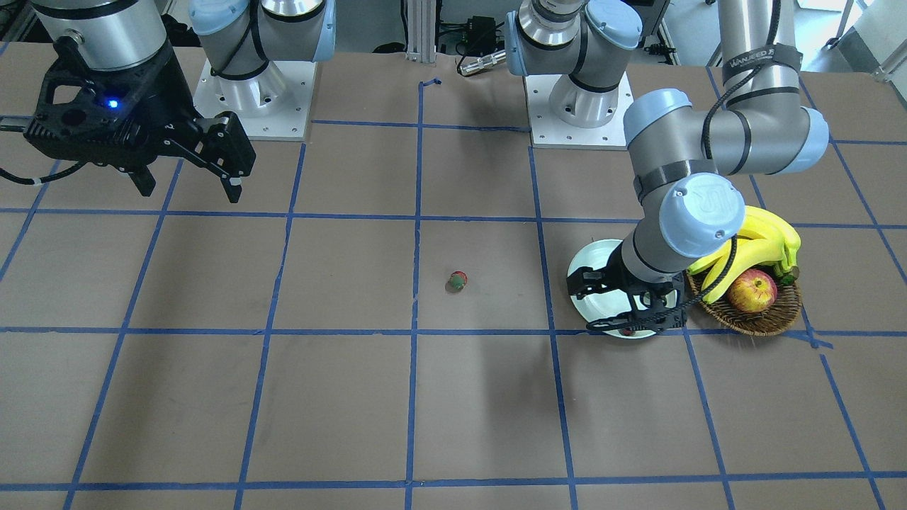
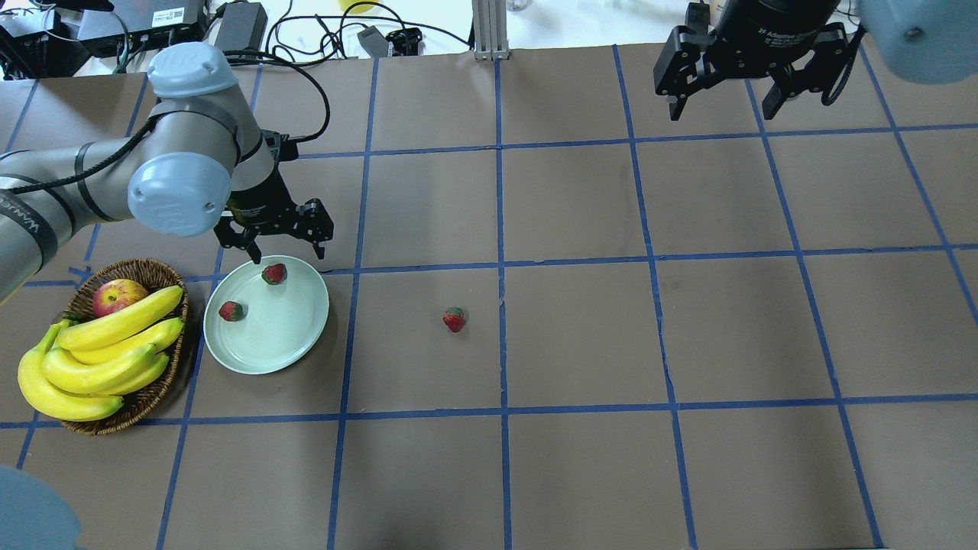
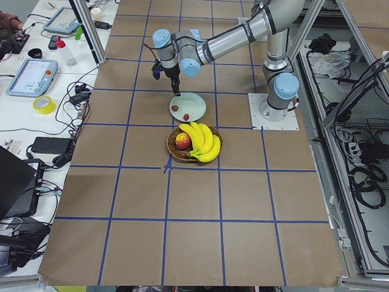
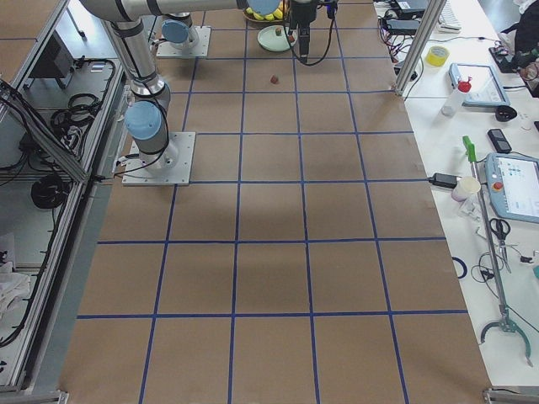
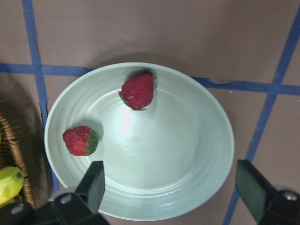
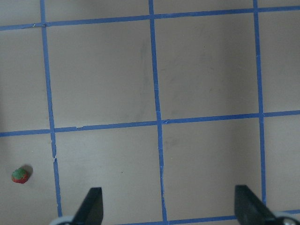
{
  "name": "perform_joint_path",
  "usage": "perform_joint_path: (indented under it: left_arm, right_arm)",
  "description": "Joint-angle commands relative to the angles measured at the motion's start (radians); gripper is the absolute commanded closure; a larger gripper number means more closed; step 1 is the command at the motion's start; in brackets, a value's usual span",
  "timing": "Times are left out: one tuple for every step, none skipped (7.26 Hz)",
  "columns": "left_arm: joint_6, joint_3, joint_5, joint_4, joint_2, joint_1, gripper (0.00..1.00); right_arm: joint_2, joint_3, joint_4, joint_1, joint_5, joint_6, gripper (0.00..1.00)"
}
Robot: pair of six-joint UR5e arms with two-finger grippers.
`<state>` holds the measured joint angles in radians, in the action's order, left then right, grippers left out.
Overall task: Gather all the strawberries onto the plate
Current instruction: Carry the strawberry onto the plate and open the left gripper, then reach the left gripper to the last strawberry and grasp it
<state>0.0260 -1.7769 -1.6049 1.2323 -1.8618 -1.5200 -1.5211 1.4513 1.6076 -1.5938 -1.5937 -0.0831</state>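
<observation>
The pale mint plate (image 2: 283, 336) (image 5: 178, 168) lies left of centre and holds two strawberries (image 2: 274, 273) (image 2: 230, 311), which also show in the left wrist view (image 5: 138, 90) (image 5: 80, 140). A third strawberry (image 2: 454, 319) (image 1: 458, 281) lies alone on the table to the right of the plate; it also shows in the right wrist view (image 6: 20, 175). My left gripper (image 2: 280, 244) hovers open and empty over the plate's far edge. My right gripper (image 2: 722, 103) is open and empty, high over the far right of the table.
A brown wicker basket (image 2: 153, 397) with bananas (image 2: 99, 355) and a red-yellow apple (image 2: 116, 295) stands just left of the plate. Blue tape lines grid the brown table (image 2: 581, 344).
</observation>
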Motion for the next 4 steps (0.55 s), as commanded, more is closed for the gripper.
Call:
perform_joint_path:
  left_arm:
    - [0.072,-0.004,0.110,-0.078,-0.010,-0.128,0.00]
    - [0.089,-0.007,0.170,-0.086,-0.017,-0.181,0.00]
    - [0.101,-0.016,0.175,-0.123,-0.028,-0.234,0.00]
    - [0.100,-0.031,0.180,-0.176,-0.043,-0.249,0.00]
  right_arm:
    - [-0.001,0.000,0.000,0.002,-0.003,-0.001,0.00]
    - [-0.001,0.000,0.000,0.000,-0.005,-0.001,0.00]
    - [-0.001,0.000,0.000,0.002,-0.005,-0.001,0.00]
    - [-0.001,-0.002,0.000,0.002,-0.005,-0.001,0.00]
